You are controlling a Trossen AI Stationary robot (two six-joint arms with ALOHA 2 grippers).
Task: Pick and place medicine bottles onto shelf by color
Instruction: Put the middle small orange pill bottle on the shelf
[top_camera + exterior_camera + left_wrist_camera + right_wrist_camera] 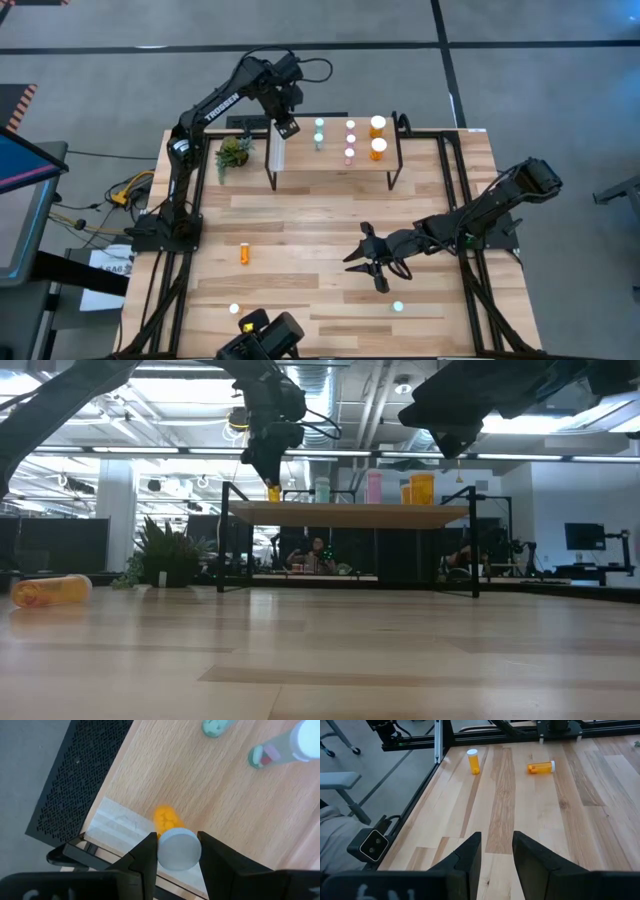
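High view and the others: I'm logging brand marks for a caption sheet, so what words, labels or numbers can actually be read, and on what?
"TROSSEN", white letters along the left arm in the high view.
White marks on the housing at the bottom of the right wrist view: too blurred to read.
Medicine bottles on the shelf and on the table: no readable label.
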